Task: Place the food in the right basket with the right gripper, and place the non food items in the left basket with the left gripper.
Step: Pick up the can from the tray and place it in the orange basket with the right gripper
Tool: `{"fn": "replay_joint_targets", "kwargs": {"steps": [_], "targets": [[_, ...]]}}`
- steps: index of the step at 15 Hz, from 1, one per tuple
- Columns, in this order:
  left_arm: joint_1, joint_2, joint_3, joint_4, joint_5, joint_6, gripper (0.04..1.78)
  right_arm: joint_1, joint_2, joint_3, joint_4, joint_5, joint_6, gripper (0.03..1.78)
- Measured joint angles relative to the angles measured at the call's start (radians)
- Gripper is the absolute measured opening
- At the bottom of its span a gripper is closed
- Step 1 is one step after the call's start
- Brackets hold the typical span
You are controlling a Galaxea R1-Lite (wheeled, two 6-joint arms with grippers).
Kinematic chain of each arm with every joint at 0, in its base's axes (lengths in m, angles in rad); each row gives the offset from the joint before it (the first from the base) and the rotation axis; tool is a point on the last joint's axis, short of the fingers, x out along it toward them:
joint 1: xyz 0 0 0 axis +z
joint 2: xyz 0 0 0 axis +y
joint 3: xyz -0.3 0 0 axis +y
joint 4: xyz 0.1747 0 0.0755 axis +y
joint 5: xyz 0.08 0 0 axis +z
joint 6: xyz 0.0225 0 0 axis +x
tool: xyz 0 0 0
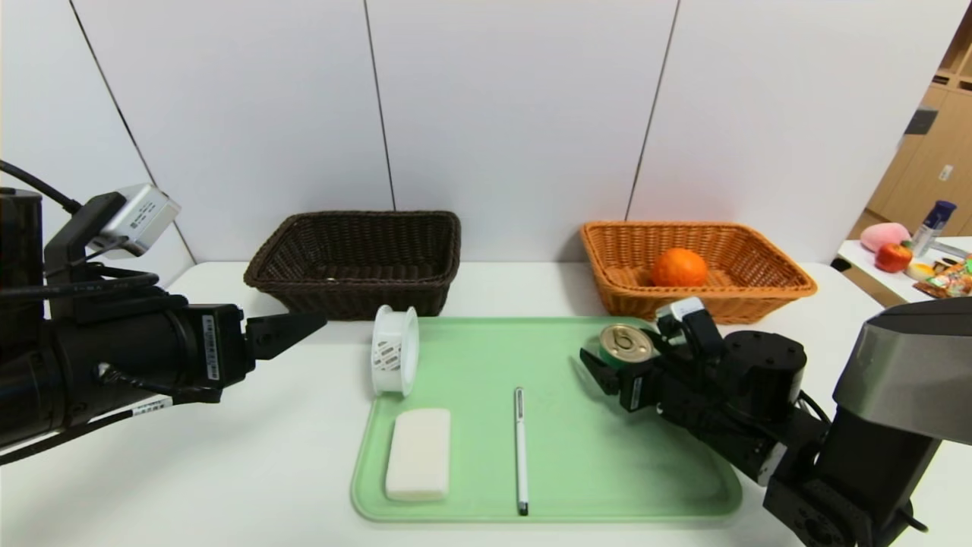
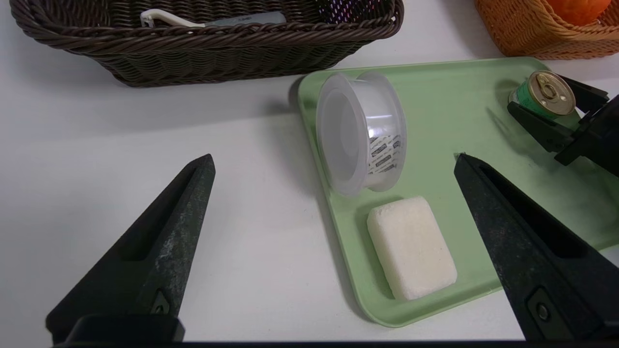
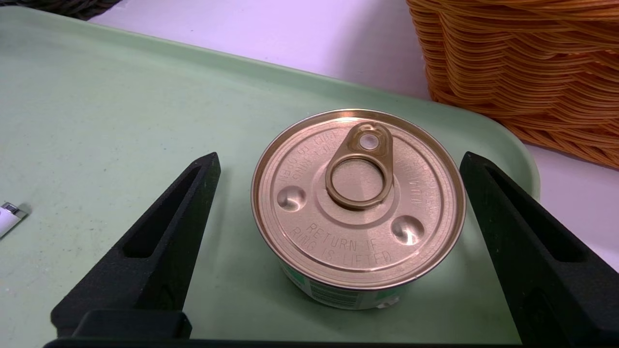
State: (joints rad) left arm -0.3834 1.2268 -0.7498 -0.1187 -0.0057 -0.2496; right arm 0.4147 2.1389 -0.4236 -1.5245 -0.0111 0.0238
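A green food can with a gold ring-pull lid (image 1: 626, 346) (image 3: 358, 203) stands on the far right part of the green tray (image 1: 592, 456). My right gripper (image 1: 624, 361) (image 3: 338, 162) is open, one finger on each side of the can, not touching it. A clear round plastic box (image 1: 395, 351) (image 2: 360, 131) stands on edge at the tray's far left. A white soap bar (image 1: 418, 454) (image 2: 411, 246) and a white pen (image 1: 520, 448) lie on the tray. My left gripper (image 1: 307, 328) (image 2: 333, 162) is open and empty above the table left of the tray.
The dark brown basket (image 1: 357, 262) (image 2: 208, 43) at the back left holds a white and grey tool (image 2: 213, 19). The orange basket (image 1: 695, 266) (image 3: 527, 63) at the back right holds an orange (image 1: 679, 267). A side table at the far right carries fruit and bottles (image 1: 911, 254).
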Motion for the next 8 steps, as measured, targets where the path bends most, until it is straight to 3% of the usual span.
{"fn": "replay_joint_targets", "kwargs": {"steps": [3,6,8], "targets": [[0.000,0.000,0.000,0.000,0.000,0.000,1.75,0.000,0.007,-0.001,-0.001,0.000,-0.002,1.71],[0.000,0.000,0.001,0.000,0.001,0.000,1.75,0.004,0.008,0.007,0.000,0.001,-0.001,1.20],[0.000,-0.001,0.001,0.000,0.001,0.000,1.75,0.007,0.005,0.014,-0.001,0.002,-0.001,1.02]]}}
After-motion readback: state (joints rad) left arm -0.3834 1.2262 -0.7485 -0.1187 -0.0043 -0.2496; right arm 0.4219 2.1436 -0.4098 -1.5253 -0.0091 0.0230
